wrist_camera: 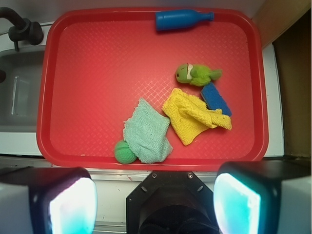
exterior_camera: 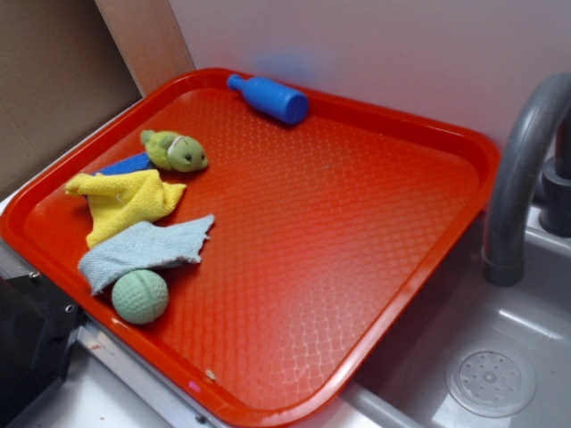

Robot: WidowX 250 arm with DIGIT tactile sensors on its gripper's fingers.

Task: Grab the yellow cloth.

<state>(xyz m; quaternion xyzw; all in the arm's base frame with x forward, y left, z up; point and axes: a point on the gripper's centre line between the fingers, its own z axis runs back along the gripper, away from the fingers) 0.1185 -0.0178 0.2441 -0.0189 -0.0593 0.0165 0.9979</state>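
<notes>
Looking down from the wrist camera, the claw (wrist_camera: 156, 204) hangs high above the near edge of a red tray (wrist_camera: 87, 58), its two fingers spread wide apart with nothing between them; both pale finger pads glow cyan at the bottom of the view. The yellow cloth (wrist_camera: 191, 114) lies crumpled on the tray, ahead of the claw and slightly to its right, well apart from the fingers. A pale blue-grey cloth (wrist_camera: 147, 131) lies just beside it, on the side nearer the claw's centre line, their edges touching. A green ball (wrist_camera: 125, 152) rests against that pale cloth, closest to the claw. Beyond the yellow cloth sits a yellow-green plush toy (wrist_camera: 196, 73), and a flat blue piece (wrist_camera: 215, 98) lies partly under the cloth's far corner. A blue bottle (wrist_camera: 180, 20) lies on its side at the tray's far edge. A grey sink (exterior_camera: 500, 357) with a curved faucet (exterior_camera: 522, 169) adjoins the tray.
</notes>
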